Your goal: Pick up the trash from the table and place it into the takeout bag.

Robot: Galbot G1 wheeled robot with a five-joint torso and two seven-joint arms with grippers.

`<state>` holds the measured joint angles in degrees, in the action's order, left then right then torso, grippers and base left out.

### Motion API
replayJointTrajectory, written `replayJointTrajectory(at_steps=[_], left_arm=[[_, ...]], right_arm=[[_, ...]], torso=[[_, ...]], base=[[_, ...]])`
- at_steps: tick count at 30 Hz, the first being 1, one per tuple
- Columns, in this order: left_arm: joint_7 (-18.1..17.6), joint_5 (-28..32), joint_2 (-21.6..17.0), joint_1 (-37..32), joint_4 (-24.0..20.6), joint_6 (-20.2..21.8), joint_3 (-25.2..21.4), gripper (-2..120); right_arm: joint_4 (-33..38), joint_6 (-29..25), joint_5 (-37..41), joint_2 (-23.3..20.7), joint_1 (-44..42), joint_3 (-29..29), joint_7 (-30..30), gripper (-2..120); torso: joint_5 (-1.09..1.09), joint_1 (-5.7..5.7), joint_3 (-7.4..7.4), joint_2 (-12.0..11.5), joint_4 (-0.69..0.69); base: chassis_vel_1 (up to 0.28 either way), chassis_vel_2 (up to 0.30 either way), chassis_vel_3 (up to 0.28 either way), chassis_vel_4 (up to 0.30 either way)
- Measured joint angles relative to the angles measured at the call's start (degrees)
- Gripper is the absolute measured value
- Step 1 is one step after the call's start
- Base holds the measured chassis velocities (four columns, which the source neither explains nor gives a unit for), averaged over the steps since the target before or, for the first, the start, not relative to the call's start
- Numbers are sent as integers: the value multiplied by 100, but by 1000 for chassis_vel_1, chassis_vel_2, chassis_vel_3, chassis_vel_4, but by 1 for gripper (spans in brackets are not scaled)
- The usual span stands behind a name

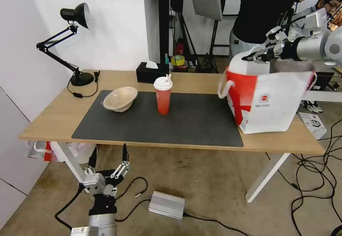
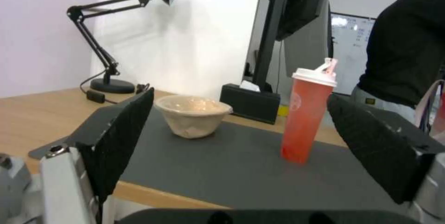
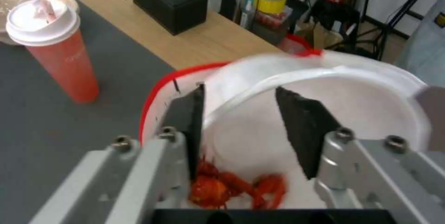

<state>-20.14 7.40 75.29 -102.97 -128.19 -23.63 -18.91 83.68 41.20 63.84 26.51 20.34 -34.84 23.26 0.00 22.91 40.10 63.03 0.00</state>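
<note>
The takeout bag [image 1: 274, 104] stands on the right end of the table [image 1: 53, 115]. Above its open mouth my right gripper [image 1: 245, 58] [image 3: 239, 90] is open, its fingers astride the rim of the white bowl [image 1: 239, 64] [image 3: 361, 106], which holds red food scraps [image 3: 232, 185] and sits tilted in the bag's mouth. The red cup [image 1: 163, 97] [image 2: 306, 119] [image 3: 60, 54] stands upright at mid-mat. To its left lies the beige bowl [image 1: 120, 98] [image 2: 192, 114]. My left gripper [image 1: 109, 154] [image 2: 241, 95] is held open in front of the table's front edge, higher than the table top, facing both.
A black tissue box [image 1: 151, 73] sits at the table's back edge and a black desk lamp [image 1: 76, 43] at its back left. A person stands behind the bag. On the floor lie a silver box [image 1: 166, 204] and cables; a small red-and-white bag [image 1: 42, 150] is under the table's left end.
</note>
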Motion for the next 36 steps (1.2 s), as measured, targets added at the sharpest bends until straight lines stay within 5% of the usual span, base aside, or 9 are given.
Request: replayJointTrajectory(at_steps=[16, 36], left_arm=[[2, -1, 26, 2, 14, 0, 23, 100], [6, -17, 49, -13, -3, 0, 7, 100]], right_arm=[[26, 2, -46, -4, 52, -43, -69, 99], [234, -45, 144, 87, 86, 262, -251, 100]], torso=[[0, 0, 0, 0, 0], [0, 0, 1, 0, 0]], base=[[0, 0, 0, 0], [0, 0, 0, 0]])
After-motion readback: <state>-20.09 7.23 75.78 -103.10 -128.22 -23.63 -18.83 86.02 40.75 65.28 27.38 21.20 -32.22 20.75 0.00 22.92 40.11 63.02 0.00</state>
